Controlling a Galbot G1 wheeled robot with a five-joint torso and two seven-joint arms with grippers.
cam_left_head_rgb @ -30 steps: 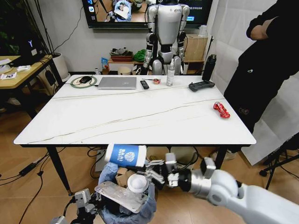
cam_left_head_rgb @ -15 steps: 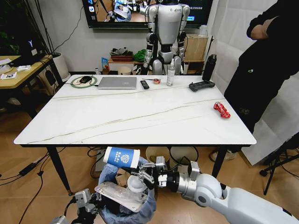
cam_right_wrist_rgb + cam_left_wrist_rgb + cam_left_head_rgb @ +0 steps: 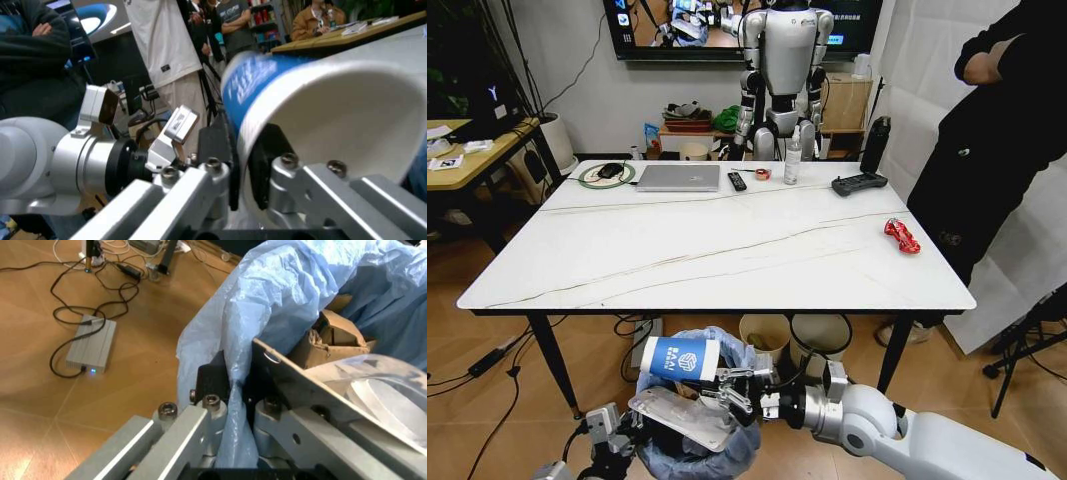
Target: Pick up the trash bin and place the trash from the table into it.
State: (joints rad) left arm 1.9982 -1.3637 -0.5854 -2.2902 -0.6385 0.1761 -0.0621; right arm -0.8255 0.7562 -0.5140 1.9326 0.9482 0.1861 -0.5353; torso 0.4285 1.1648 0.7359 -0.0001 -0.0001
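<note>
The trash bin (image 3: 689, 448), lined with a crinkled light-blue bag (image 3: 280, 295), hangs low in front of the table (image 3: 727, 250). My left gripper (image 3: 627, 428) is shut on its rim and bag edge, seen close in the left wrist view (image 3: 235, 390). Brown cardboard (image 3: 328, 337) lies inside, and a clear plastic tray (image 3: 682, 414) rests across the top. My right gripper (image 3: 723, 383) is just starting to open on the rim of a blue paper cup (image 3: 681, 359), holding it on its side just above the bin; the right wrist view shows the cup (image 3: 320, 105) between the fingers (image 3: 215, 145). A red wrapper (image 3: 900, 235) lies on the table's right side.
A silver laptop (image 3: 678, 177), remote (image 3: 737, 181), bottle (image 3: 791, 158) and black controller (image 3: 858, 183) sit along the table's far edge. A cream bucket (image 3: 764, 329) and white bin (image 3: 820, 333) stand under it. A person (image 3: 997, 130) stands at the right, and a humanoid robot (image 3: 784, 70) stands behind the table.
My right gripper has carried the blue cup lower and slightly left, down over the bin. The white disc seen earlier in the bin is now covered. The left gripper has stayed put.
</note>
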